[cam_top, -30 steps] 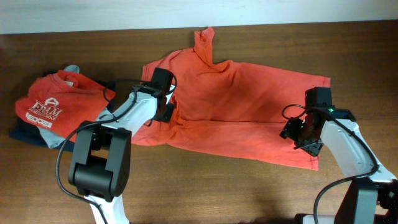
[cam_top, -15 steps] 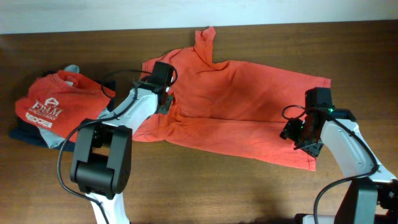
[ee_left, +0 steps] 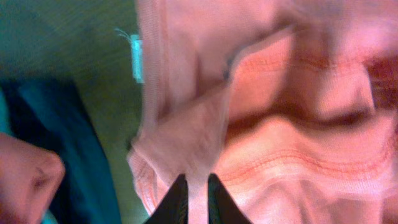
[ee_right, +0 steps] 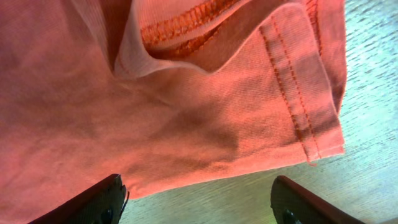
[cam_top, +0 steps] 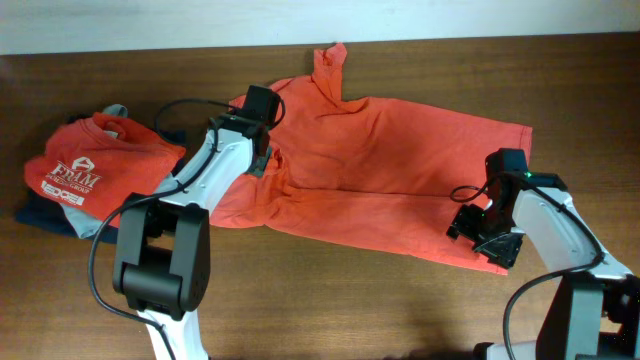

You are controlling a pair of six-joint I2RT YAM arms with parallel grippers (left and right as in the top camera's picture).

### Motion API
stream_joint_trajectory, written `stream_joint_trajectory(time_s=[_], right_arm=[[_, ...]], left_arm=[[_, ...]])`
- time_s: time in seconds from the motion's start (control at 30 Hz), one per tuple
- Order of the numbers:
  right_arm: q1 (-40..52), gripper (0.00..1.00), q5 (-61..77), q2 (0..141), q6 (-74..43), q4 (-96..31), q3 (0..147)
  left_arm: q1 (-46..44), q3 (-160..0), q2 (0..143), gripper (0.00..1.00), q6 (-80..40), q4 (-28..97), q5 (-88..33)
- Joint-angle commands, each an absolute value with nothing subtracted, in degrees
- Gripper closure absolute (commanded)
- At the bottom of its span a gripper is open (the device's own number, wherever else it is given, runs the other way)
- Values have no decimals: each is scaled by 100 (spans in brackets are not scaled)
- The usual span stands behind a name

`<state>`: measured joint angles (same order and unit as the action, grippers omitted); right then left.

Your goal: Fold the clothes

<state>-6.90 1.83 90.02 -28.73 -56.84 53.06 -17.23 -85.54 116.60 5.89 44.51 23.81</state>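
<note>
Two grippers are sitting at the coral-red T-shirt (cam_top: 390, 150), which is lying spread across the middle of the overhead frame: the left gripper (ee_left: 198, 200) is hovering, slightly open, near its left edge, while the right gripper (ee_right: 199, 202) is hovering, spread wide, over its lower-right hem corner.
</note>
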Motion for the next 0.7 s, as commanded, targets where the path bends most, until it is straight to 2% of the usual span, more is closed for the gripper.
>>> stream_joint_trajectory(time_s=[0.0, 0.1, 0.27, 0.47, 0.67], right_arm=[[-716, 20, 257, 9050, -2871, -5649, 5330], [-716, 20, 259, 9050, -2869, -5662, 5330], [-742, 17, 259, 9050, -2676, -5776, 5323], [-1238, 18, 475, 9050, -2624, -6154, 5280], [-1796, 32, 899, 9050, -2790, -5653, 4659]], left_arm=[[-1721, -8705, 11568, 87, 414, 4919, 1398], [-1721, -8584, 11607, 87, 563, 5046, 902], [-1680, -8278, 11614, 85, 600, 5183, 941], [-1479, -8263, 11603, 85, -30, 6136, 1328], [-1055, -8147, 11603, 71, -381, 6289, 1249]])
